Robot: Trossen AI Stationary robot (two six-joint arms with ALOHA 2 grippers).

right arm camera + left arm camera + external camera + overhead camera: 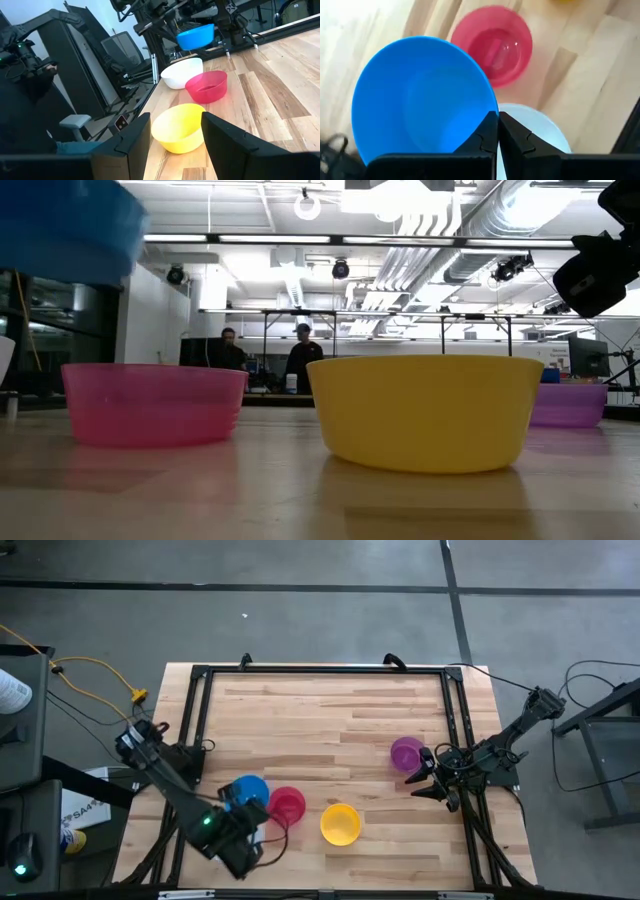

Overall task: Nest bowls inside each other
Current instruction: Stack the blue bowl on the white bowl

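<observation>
My left gripper (232,804) is at the table's near left, shut on the blue bowl (249,789), which hangs in the air above and beside the white bowl (182,72). The red bowl (287,804) and the yellow bowl (340,823) stand on their bases to its right. The purple bowl (406,753) stands further right. Beside it my right gripper (428,778) waits open and level, touching nothing. In the high view the white bowl is hidden under my left arm. My left gripper holds the blue bowl by its rim (491,109), one finger (482,137) inside the bowl and the other outside. The fingers come from above, slanting down. The bowl is lifted clear of the table with its open side up, over the white bowl (540,127).
A black frame (320,670) runs around the wooden tabletop. Bare wood lies across the far half of the table (320,710). Two people (300,360) stand far off in the room behind the table.
</observation>
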